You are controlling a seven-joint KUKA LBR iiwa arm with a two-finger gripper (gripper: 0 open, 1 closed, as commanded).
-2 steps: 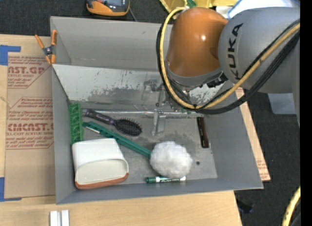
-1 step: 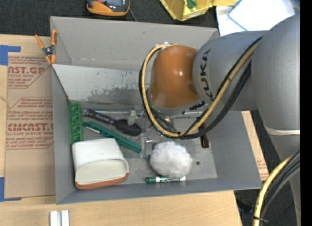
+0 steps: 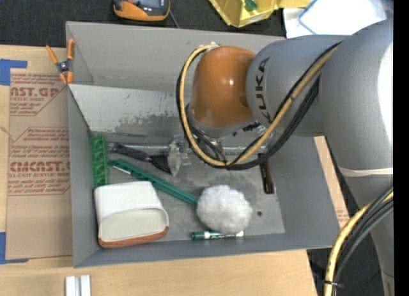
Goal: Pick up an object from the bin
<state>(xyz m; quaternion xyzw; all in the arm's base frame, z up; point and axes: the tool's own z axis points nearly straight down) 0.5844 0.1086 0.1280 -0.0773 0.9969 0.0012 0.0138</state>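
bin holds white tub, fluffy ball, green pen, green tool. hand near tool; spread or pressed, cannot tell. bare floor along back wall.

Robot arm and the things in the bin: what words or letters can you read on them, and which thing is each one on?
"KUKA": on the grey robot arm, next to its orange cover, with the letters running sideways.
Green marker at the near side of the bin: the marks on it are too small to read.
White tub and white fluffy ball: no writing on the sides I can see.
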